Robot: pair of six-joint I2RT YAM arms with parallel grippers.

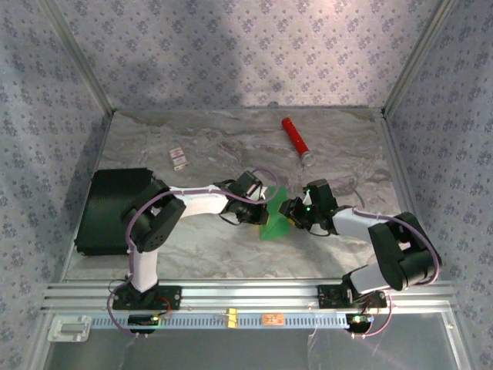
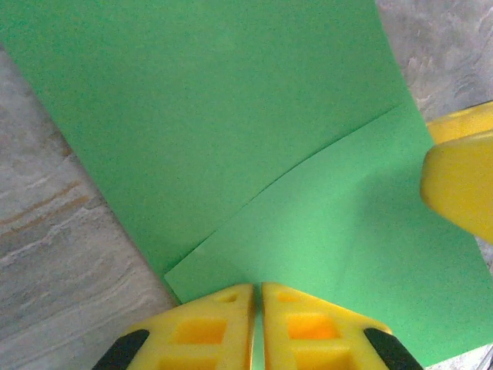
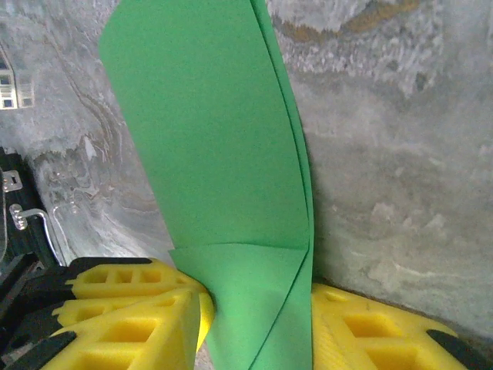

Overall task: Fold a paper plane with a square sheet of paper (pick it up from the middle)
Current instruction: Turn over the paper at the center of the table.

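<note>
The square sheet of paper (image 1: pixel 275 218) is bright green and partly folded, resting on the marble table between the two arms. My left gripper (image 1: pixel 260 206) is shut at its left side, and in the left wrist view the yellow fingertips (image 2: pixel 231 297) meet on the sheet (image 2: pixel 254 139), which has a folded flap lying over it. My right gripper (image 1: pixel 292 210) stands on the paper's other side. In the right wrist view its jaws (image 3: pixel 258 297) are apart, with the upright folded sheet (image 3: pixel 216 154) between them and the left finger (image 3: pixel 154 316) touching it.
A red cylinder (image 1: pixel 295 139) lies at the back right of the marble table (image 1: pixel 231 254). A black flat box (image 1: pixel 115 212) sits at the left edge, with a small card (image 1: pixel 178 158) behind it. Patterned walls close in the back and sides.
</note>
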